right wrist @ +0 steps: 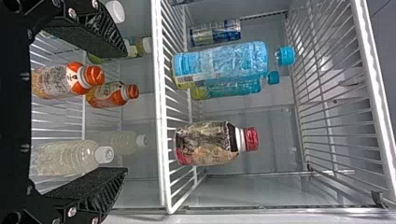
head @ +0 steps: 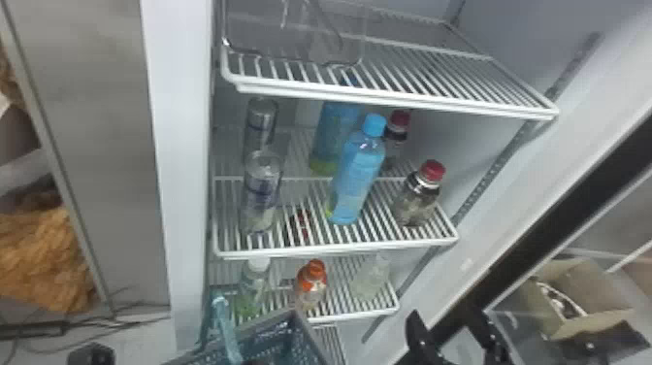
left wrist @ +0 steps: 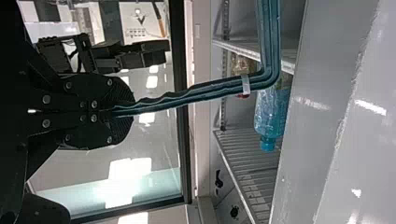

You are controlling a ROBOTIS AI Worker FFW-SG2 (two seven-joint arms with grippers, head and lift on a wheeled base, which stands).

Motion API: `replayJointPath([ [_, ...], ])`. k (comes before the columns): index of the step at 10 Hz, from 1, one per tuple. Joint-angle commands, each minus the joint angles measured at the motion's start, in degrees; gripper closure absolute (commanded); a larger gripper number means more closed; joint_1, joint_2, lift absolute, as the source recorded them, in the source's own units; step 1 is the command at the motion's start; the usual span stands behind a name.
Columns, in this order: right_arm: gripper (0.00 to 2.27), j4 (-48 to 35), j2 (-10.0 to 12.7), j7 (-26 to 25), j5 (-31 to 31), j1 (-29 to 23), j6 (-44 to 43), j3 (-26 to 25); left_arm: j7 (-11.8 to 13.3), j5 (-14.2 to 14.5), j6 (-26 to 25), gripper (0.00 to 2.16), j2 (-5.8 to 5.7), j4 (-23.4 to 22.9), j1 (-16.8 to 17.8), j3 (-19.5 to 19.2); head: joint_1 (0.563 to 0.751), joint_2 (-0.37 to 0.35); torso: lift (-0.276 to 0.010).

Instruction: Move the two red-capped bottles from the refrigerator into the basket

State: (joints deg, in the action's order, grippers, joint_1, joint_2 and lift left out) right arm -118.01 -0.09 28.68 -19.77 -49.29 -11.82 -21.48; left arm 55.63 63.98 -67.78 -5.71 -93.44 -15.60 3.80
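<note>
L gripper [head: 252,362]: shut on basket handle [head: 225,318] – bottom ctr
R gripper [head: 445,316]: wide open, empty – lower rt
Red-capped btls [head: 417,196]: mid shelf, rt of ctr

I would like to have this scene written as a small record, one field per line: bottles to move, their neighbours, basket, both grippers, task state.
Front target: red-capped bottle, upright, near the right front of its shelf
Rear target: second red-capped bottle, same shelf, farther back
Neighbours: two blue-capped bottles, front one left of the front target
Basket: at the head view's bottom edge, before the lower shelves
Left gripper: shut on the basket's handle
Right gripper: open, holding nothing
Task state: neither target moved to basket yet
</note>
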Motion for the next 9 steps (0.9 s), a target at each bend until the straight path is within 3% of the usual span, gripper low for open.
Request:
replayJointPath([
  [1, 0.15, -0.6, 0.1, -0.3, 0.0, -0.3, 0.0, 0.0, 0.0, 0.0, 0.0, 1.17, 0.09, 0.0, 0.0, 0.0, 0.695, -0.35, 0.0],
  [9, 0.14, -2.6, 0.1, -1.8, -0.2, 0.6, 2.1, 0.0, 0.0, 0.1, 0.0, 1.17, 0.09, 0.0, -0.1, -0.1, 0.695, -0.35, 0.0],
])
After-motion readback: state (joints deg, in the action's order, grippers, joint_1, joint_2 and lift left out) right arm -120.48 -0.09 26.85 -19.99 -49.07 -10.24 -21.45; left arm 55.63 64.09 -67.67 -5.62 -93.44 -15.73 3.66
